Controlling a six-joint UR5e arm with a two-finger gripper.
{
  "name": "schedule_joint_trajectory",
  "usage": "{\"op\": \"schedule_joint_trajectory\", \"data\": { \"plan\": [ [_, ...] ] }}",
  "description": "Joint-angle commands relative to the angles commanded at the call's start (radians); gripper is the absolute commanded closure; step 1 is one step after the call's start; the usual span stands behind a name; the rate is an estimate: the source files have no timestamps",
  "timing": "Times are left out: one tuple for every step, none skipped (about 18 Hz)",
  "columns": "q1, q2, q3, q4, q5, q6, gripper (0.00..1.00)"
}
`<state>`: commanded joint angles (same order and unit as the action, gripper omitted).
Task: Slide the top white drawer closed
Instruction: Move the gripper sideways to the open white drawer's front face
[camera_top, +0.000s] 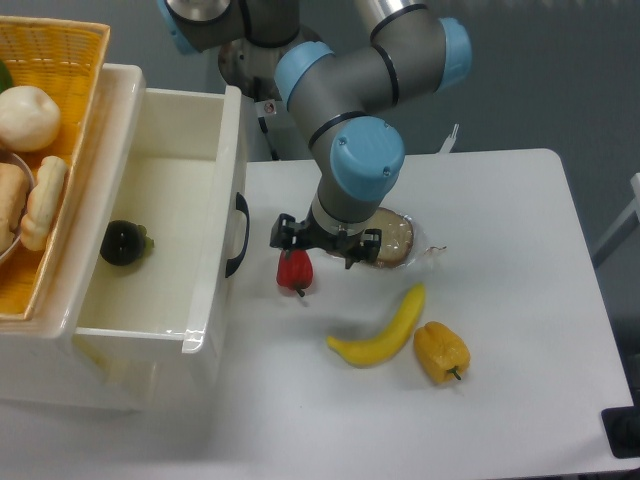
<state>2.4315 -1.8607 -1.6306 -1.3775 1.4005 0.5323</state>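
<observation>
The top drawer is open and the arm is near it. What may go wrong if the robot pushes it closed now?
1. The red pepper lies under the gripper, beside the black handle; moving toward the top white drawer may knock or drag it.
2. A push on the handle off centre may skew the drawer and jam it.
3. The dark object inside may roll when the drawer stops.

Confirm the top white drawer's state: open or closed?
Open. The top white drawer is pulled out from the cabinet, its inside exposed with a dark object lying in it, its black handle facing the table.
</observation>
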Motion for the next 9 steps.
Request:
{"op": "schedule_joint_trajectory", "data": {
  "plan": [
    [-0.006, -0.002, -0.002, 0.000, 0.000, -0.002, 0.00],
    [-0.006, -0.002, -0.002, 0.000, 0.000, -0.002, 0.00],
    [-0.009, 0.000, -0.002, 0.000, 0.000, -0.002, 0.00],
    [-0.015, 0.000, -0.002, 0.000, -0.003, -0.002, 0.00],
    [-0.018, 0.002, -0.002, 0.000, -0.009, -0.002, 0.00],
    [-0.022, 0.003, -0.002, -0.002, -0.012, -0.003, 0.00],
    [-0.025, 0.005, -0.002, -0.002, -0.014, -0.003, 0.00],
    [-0.035, 0.005, -0.002, 0.000, -0.014, -0.003, 0.00],
    [-0.040, 0.006, 0.000, 0.000, -0.014, -0.003, 0.00]
  ]
}}
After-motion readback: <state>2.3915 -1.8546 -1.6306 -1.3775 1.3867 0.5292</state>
